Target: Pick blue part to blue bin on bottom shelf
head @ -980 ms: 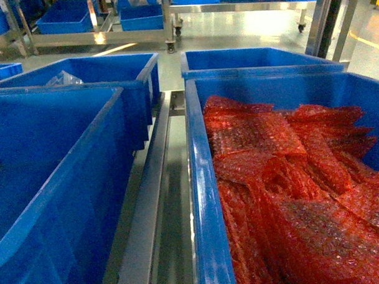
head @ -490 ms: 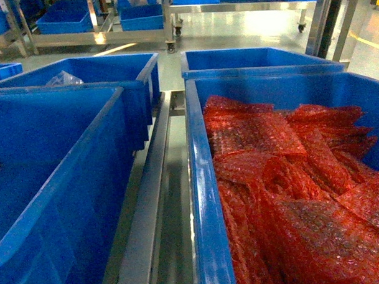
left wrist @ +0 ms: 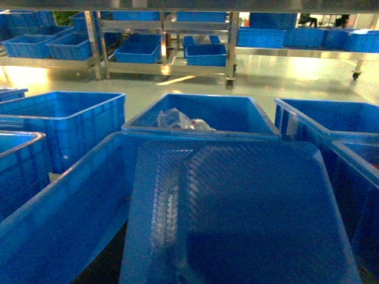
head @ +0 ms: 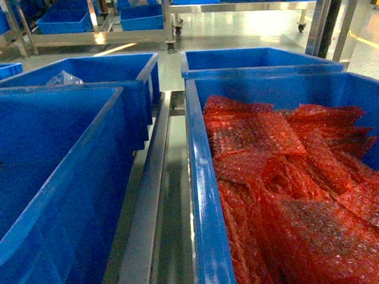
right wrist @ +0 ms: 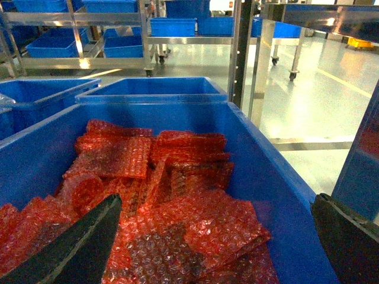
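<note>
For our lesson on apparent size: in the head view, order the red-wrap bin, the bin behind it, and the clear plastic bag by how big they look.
1. Red-wrap bin, though nearness inflates it.
2. Bin behind it.
3. Clear plastic bag.

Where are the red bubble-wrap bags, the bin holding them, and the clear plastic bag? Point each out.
red bubble-wrap bags (head: 284, 176), head view, middle of the pile.
blue bin (head: 201, 197), head view, its left rim.
clear plastic bag (left wrist: 176, 119), left wrist view, crumpled middle, inside the far bin.

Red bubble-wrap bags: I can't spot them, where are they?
Red bubble-wrap bags fill the large blue plastic bin on the head view's right, beside the steel rail.
</note>
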